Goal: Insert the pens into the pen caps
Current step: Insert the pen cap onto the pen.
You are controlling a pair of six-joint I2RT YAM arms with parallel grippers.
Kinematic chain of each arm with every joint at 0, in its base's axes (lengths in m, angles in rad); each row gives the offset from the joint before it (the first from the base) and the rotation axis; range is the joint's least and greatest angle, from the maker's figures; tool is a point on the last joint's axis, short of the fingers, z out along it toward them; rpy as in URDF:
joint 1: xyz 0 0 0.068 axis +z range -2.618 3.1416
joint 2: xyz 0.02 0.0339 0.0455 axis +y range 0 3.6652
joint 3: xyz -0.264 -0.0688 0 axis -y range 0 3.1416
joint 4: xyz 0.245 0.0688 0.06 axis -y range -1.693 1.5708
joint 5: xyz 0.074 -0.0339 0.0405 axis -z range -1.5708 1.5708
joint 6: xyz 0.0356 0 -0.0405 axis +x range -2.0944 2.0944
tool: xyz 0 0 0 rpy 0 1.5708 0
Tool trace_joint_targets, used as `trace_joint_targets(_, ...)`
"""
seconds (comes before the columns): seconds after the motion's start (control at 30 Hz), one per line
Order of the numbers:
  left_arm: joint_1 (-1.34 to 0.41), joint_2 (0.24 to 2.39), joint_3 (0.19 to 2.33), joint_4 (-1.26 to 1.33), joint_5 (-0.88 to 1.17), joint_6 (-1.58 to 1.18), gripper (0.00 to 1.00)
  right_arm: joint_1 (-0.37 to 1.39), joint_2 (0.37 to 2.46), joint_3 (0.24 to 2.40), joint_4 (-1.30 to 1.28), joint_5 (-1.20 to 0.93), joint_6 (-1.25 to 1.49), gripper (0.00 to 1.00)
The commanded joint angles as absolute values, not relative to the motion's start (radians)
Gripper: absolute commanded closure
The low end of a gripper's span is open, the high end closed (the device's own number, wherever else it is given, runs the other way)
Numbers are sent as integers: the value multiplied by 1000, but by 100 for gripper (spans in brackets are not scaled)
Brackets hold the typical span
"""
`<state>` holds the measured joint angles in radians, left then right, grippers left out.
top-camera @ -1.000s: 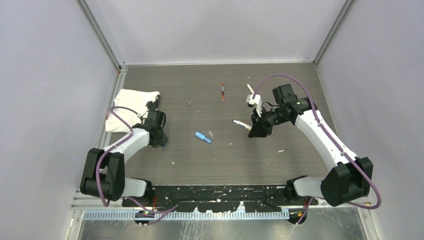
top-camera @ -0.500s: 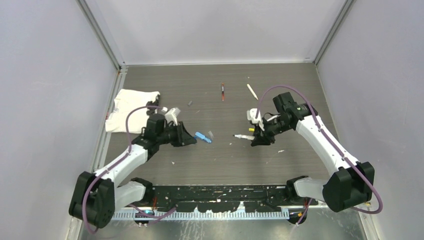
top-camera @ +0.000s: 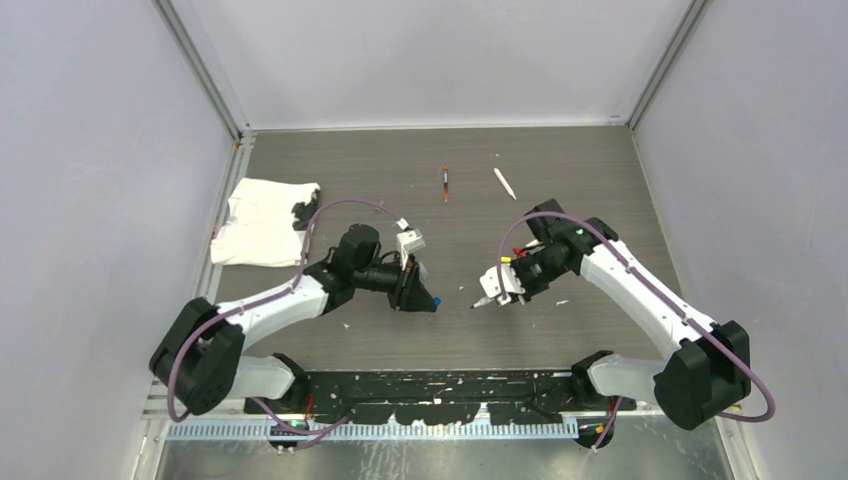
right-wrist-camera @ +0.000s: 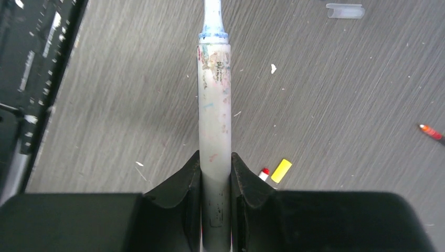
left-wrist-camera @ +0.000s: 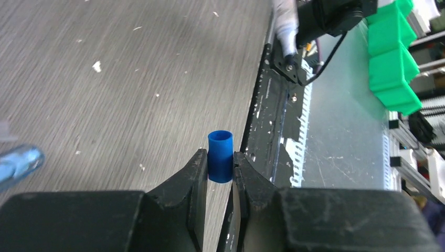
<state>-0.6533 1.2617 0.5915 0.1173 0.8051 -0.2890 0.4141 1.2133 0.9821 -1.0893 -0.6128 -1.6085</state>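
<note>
Grey wood-grain table [top-camera: 600,170] fills a pale-walled booth in the overhead view, with a white cloth [top-camera: 262,220] at its left edge and a red pen [top-camera: 445,183] and a white pen [top-camera: 504,183] lying apart near the far side. The left gripper [top-camera: 432,300] and right gripper [top-camera: 498,294] face each other near the table's middle, a small gap between them. The left wrist view shows the left gripper [left-wrist-camera: 220,158] clamped on a short blue cap [left-wrist-camera: 220,152], its open end pointing away from the fingers, above the middle of the table. The right wrist view shows the right gripper [right-wrist-camera: 215,165] pinched on a blue-tipped pen [right-wrist-camera: 214,105] with a smudged white barrel, its tip pointing forward; a yellow cap [right-wrist-camera: 281,170] lies on the table just beside the fingers and a clear cap [right-wrist-camera: 345,10] farther off.
</note>
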Motion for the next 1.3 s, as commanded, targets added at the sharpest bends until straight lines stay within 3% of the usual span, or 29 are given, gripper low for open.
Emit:
trace_joint_targets(0.0,-684,1367,665,167,957,-239,99,490,1197,943,-958,-466,-1625,99)
trace_joint_targets(0.4,-753,1475,705,176,1037,-288,99,573,1182,856,-828,-361,-1542,99)
trace_joint_targets(1.27,-772,1553,743,162,1000,-298,99,667,1197,856,-814,-387,-1502,99)
